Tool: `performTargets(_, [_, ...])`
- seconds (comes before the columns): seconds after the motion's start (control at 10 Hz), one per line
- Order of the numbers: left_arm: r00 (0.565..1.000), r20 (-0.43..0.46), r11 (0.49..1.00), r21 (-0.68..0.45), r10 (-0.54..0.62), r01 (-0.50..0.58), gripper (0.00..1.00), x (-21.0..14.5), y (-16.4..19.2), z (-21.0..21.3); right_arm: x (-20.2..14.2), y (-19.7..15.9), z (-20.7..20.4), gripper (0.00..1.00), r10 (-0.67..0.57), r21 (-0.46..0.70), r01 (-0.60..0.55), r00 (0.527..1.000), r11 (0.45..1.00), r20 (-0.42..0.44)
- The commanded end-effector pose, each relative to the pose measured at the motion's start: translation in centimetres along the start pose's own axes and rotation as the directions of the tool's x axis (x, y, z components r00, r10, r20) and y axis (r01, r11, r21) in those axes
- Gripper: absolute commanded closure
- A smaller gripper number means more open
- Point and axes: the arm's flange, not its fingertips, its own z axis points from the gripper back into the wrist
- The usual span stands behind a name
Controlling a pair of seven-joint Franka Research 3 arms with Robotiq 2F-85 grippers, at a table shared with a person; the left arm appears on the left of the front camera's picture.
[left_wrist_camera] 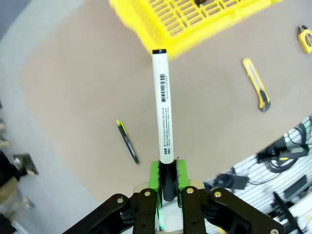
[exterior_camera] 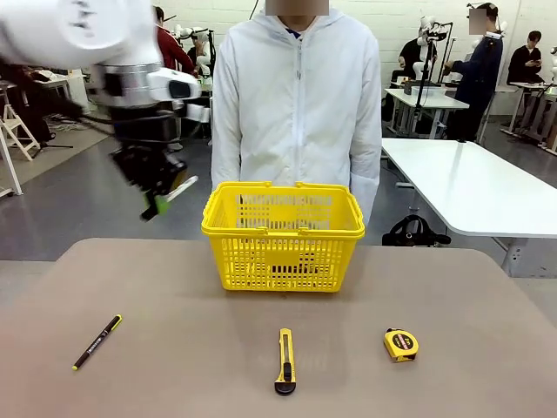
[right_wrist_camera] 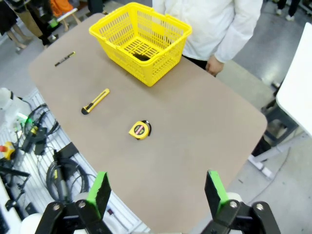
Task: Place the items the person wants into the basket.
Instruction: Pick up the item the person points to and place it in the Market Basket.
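Left hand [exterior_camera: 159, 198] is closed on the marker [left_wrist_camera: 162, 112] by its black end, aloft just left of the basket [exterior_camera: 283, 257]. The barrel's long axis points towards the basket's near corner. Black pen [exterior_camera: 97, 341] lies on the bench [exterior_camera: 200, 357], nearer the left arm. Right hand [right_wrist_camera: 158, 192] gapes wide, empty.

front view looks across the table [exterior_camera: 174, 348]; wrist views, seemingly high, overlook the basket [exterior_camera: 278, 261].

White left robot arm [exterior_camera: 87, 35] with a silver wrist band [exterior_camera: 130, 80]; black left gripper [exterior_camera: 159, 200], bright green pads [left_wrist_camera: 154, 174], silver pivot pins [left_wrist_camera: 146, 194].
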Motion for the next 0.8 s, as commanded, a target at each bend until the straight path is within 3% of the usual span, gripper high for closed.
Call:
performTargets(0.0, [0.974, -0.039, 0.971, 0.077, -0.223, 0.226, 0.84, 7.7, -1.0, 1.6, -0.1, 0.0, -0.2, 0.00, 0.012, 0.020, -0.012, 1.000, 1.000, 0.010])
performTargets(0.3, [0.882, -0.068, 0.876, 0.101, -0.466, 0.471, 0.84, 14.7, -5.3, -1.8, -0.1, 0.0, -0.2, 0.00, 0.012, 0.020, -0.012, 1.000, 1.000, 0.010])
performTargets(0.7, [0.801, -0.082, 0.796, 0.095, -0.593, 0.598, 0.84, 17.3, -7.5, -7.8, -0.1, 0.0, -0.2, 0.00, 0.012, 0.020, -0.012, 1.000, 1.000, 0.010])
